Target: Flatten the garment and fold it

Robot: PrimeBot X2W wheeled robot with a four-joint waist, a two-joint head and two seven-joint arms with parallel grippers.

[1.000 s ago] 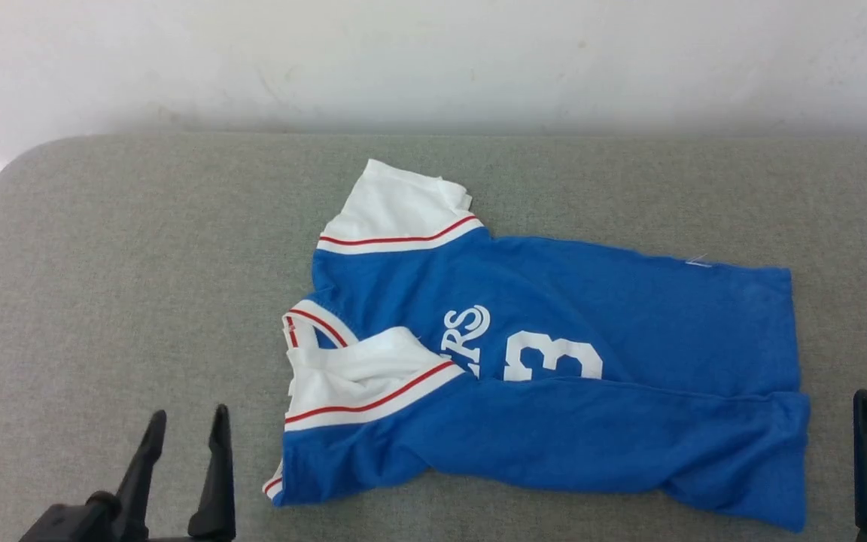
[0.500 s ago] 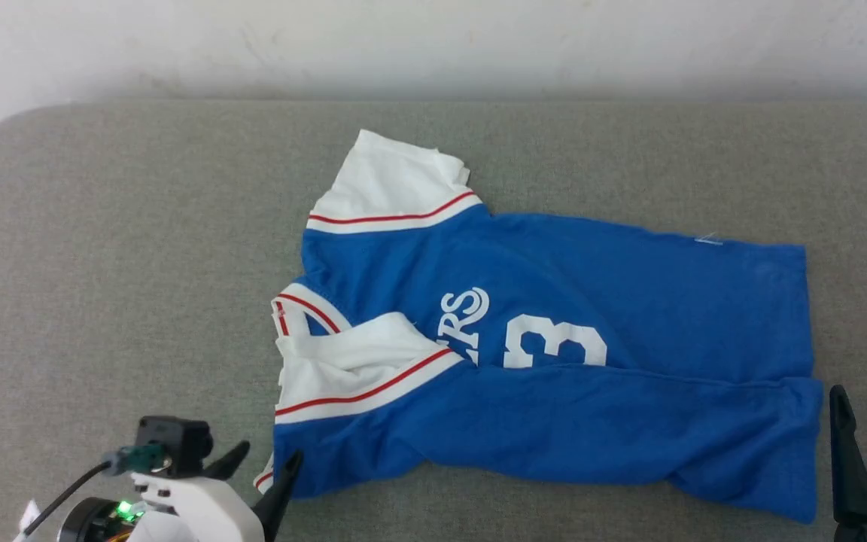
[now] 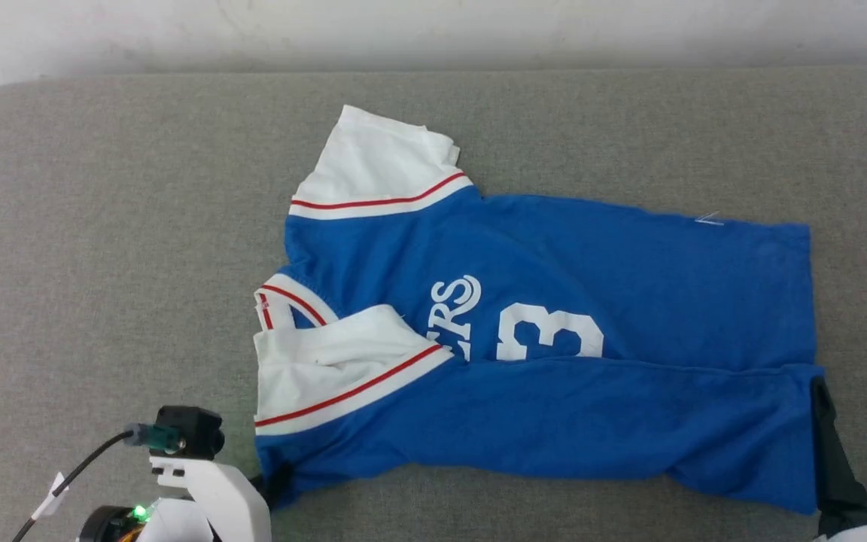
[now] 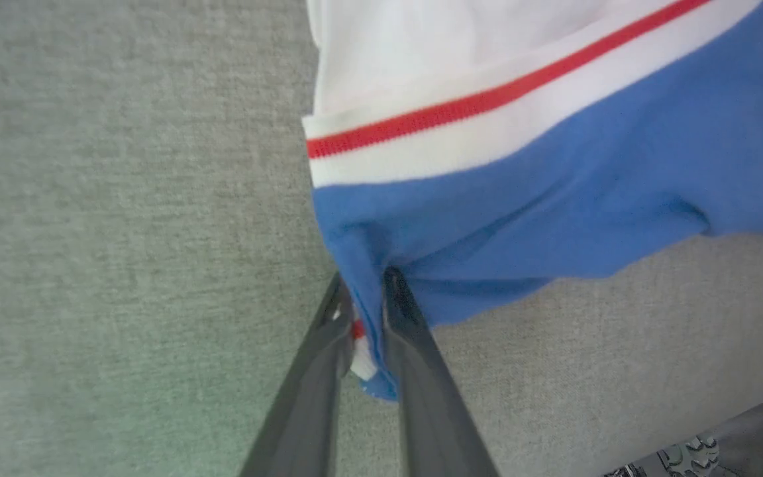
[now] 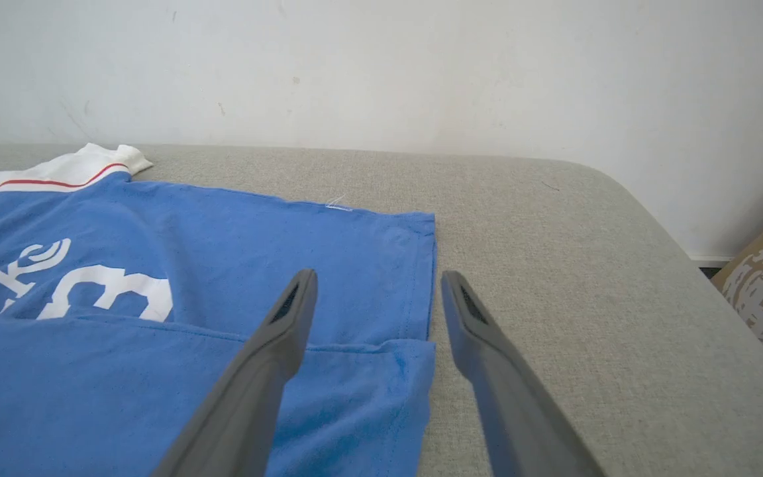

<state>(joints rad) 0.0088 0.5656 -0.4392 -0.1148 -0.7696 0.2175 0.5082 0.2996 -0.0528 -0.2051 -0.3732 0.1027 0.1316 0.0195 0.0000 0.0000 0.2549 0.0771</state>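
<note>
The garment point(image 3: 554, 286) is lying half-doubled on the grey padded surface point(image 3: 102, 226), looking soft, light and floppy. My left gripper point(image 4: 363, 291) is pinching its collar-end corner. My right gripper point(image 5: 378, 285) is hovering spread wide over the hem corner, the matching hold.

The left jaws have closed on the garment's point(image 3: 554, 263) corner.

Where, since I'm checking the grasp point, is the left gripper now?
Head view, lower left: the left gripper is at the garment's near collar-end corner, on the grey cushion. The left wrist view shows its fingers pinched on that blue corner.
</note>
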